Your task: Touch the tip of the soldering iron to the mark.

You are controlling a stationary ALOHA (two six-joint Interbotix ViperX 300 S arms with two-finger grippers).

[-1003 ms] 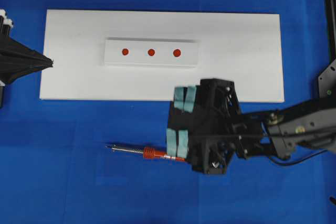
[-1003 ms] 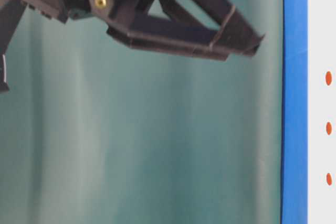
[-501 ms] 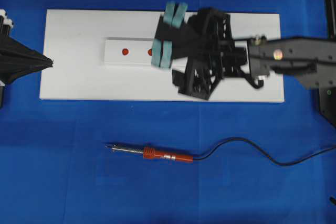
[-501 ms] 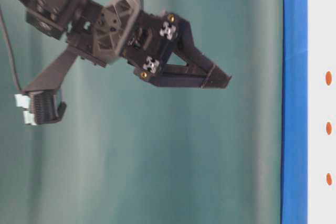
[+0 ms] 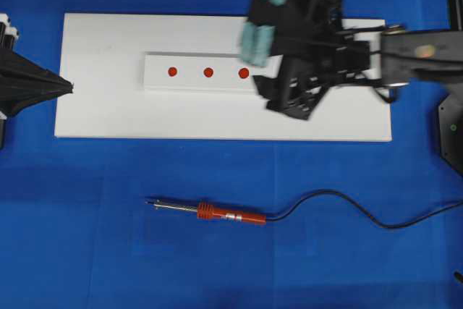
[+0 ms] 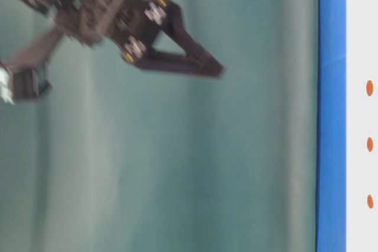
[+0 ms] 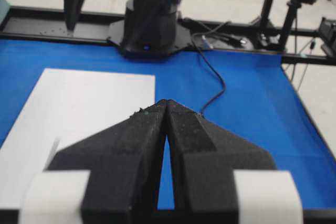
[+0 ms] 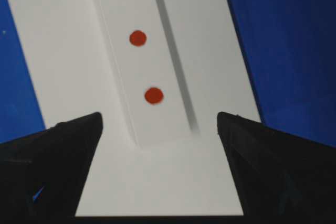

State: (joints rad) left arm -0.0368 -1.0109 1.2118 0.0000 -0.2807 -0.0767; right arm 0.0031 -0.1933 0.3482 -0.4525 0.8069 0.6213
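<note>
The soldering iron [image 5: 217,213] is left lying untouched on the blue cloth at lower centre. The right gripper [image 5: 262,12], jaws spread wide and empty, has been swung from beside the handle to the white board's [image 5: 101,106] upper right, near the red marks [image 5: 244,73]; grasping remains undone.

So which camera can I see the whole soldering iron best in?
The overhead view. There the soldering iron lies whole on the blue cloth: silver tip, orange-red handle and black cord, with no gripper near it. The table-level and right wrist views show none of it. The left wrist view shows only a dark cord on the cloth, maybe its cord.
</note>
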